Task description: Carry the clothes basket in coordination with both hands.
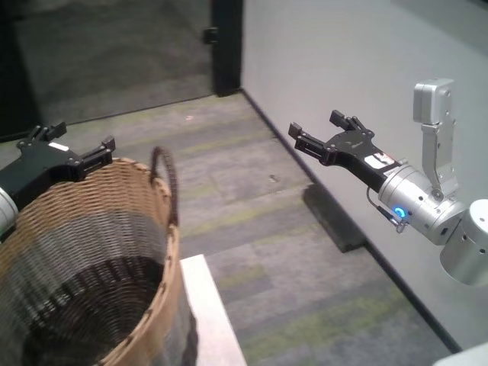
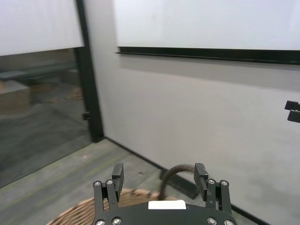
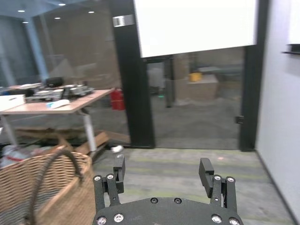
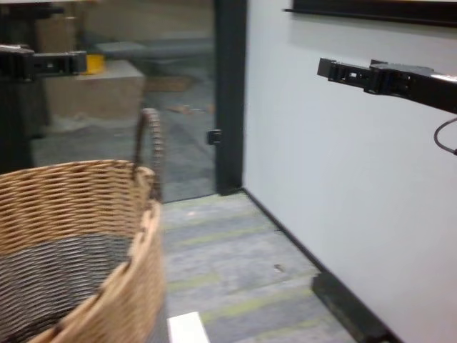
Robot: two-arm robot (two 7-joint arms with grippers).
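Observation:
The clothes basket (image 1: 84, 259) is a large woven wicker tub, tan above and grey below, at the lower left of the head view. One dark loop handle (image 1: 165, 181) stands up on its right rim; the other handle is out of view. My left gripper (image 1: 79, 140) is open and empty, hovering over the far rim, left of that handle. In the left wrist view my left gripper (image 2: 159, 176) is open, with the handle (image 2: 176, 170) just beyond its fingers. My right gripper (image 1: 316, 126) is open and empty in the air, well to the right of the basket (image 3: 37, 187).
A white slab edge (image 1: 207, 313) lies beside the basket's right side. A grey wall (image 1: 366, 69) runs along the right, with a black wedge (image 1: 335, 217) on the carpet at its foot. A black door frame (image 1: 227, 46) and glass panels stand behind.

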